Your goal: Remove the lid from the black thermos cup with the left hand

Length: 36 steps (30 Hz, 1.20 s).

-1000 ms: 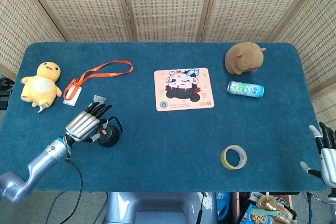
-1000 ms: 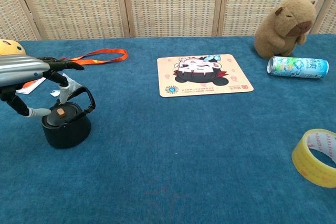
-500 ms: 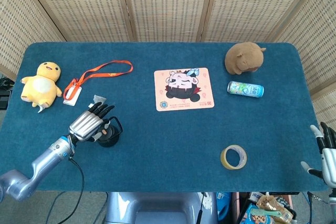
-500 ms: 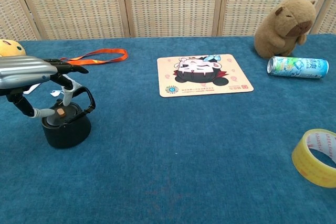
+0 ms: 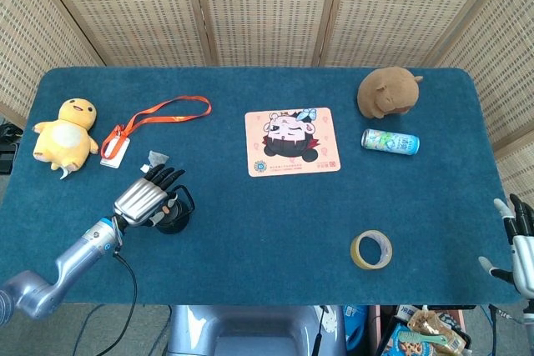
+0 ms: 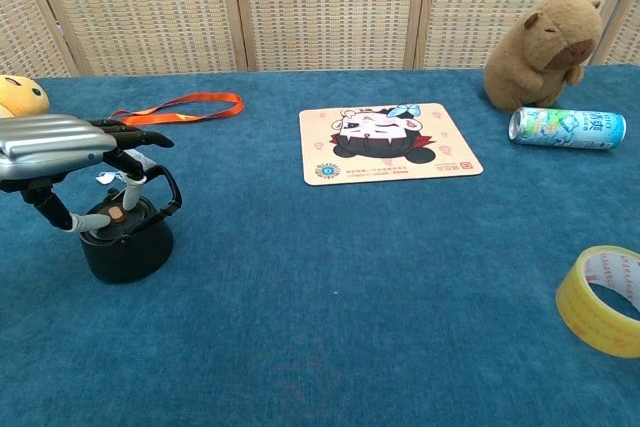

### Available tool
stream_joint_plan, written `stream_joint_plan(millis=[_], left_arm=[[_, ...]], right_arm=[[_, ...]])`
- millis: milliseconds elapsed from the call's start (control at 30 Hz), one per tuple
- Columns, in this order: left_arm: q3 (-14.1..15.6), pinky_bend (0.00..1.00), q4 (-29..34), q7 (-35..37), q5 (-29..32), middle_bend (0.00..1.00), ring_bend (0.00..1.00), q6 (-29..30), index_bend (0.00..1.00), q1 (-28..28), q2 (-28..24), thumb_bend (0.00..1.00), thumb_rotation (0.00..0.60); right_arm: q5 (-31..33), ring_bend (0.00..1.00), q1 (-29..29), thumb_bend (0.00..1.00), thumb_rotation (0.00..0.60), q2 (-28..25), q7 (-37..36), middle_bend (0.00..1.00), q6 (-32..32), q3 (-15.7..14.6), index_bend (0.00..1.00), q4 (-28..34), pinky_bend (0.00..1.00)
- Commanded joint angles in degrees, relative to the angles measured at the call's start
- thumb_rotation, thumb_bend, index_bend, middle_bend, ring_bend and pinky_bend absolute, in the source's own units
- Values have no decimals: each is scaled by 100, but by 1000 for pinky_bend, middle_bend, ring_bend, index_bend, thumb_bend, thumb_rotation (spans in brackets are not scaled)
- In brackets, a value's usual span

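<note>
The black thermos cup [image 5: 175,219] [image 6: 126,249] stands upright near the table's front left, its lid [image 6: 122,221] on and a loop handle raised at the right. My left hand [image 5: 147,198] [image 6: 62,143] hovers over the lid with its fingers stretched out flat above it. The thumb and one fingertip reach down and touch the lid's top and left edge; no firm grip shows. My right hand [image 5: 519,243] hangs off the table's front right corner, fingers apart, holding nothing.
A yellow duck plush [image 5: 67,131] and an orange lanyard with badge [image 5: 158,112] lie behind the cup. A cartoon mouse pad [image 5: 292,141] sits mid-table. A capybara plush [image 5: 388,92], a can [image 5: 390,141] and a tape roll [image 5: 371,249] lie to the right.
My left hand has slid to the right and slightly forward, coming further over the cup's lid. The cup, the lid and my right hand have stayed where they were.
</note>
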State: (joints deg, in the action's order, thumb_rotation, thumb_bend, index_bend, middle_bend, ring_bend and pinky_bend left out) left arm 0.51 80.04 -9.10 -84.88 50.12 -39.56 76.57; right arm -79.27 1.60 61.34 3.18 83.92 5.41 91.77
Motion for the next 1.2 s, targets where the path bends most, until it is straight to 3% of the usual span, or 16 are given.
stream_joint_plan(millis=[33,633,967,1200], left_arm=[[5,0,-6,-7,2,0,0,-3,483,-4,11,378,600],[-59,0,173,-90,49,0,0,119,571,-8,-62,448,600],[-134,0,820,105,-118,0,0,654,572,170,-786,449,600],[79,0,144,659,47,0,0,598,572,457,-856,468,600]], right_arm=[[7,0,3,0,600,0,-6,0,-10,1,0,-5,0],[-5,0,-5,0,600,-29,-56,0,5,-1,0,8,0],[-65,0,-20,0,600,-36,-62,0,40,-27,0,25,0],[-93,0,-24,0,600,-25,-42,0,53,-41,0,40,0]])
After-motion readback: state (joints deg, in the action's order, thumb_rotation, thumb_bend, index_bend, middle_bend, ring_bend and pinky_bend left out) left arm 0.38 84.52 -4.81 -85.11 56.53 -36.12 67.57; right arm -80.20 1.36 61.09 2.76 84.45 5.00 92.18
